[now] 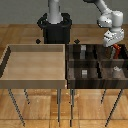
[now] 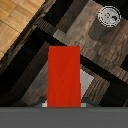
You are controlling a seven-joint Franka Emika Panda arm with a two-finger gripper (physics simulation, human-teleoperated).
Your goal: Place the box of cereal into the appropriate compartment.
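Note:
My gripper (image 1: 114,43) is shut on the box of cereal (image 1: 117,49), a flat red box, and holds it just above the four-part dark-wood bin (image 1: 97,63). It hangs over the far section on the exterior view's right. In the wrist view the red box (image 2: 64,75) fills the middle, hanging straight down from the fingers, which are hidden. Under it a pale-grey slab (image 2: 88,82) shows on the wood floor of the compartment (image 2: 103,93).
A big light-wood tray (image 1: 35,82) stands on thin legs at the exterior view's left, against the bin. Other sections hold a small grey cube (image 1: 85,72), a grey block (image 1: 82,50) and a whitish round can (image 2: 107,20). The robot base (image 1: 55,27) is behind.

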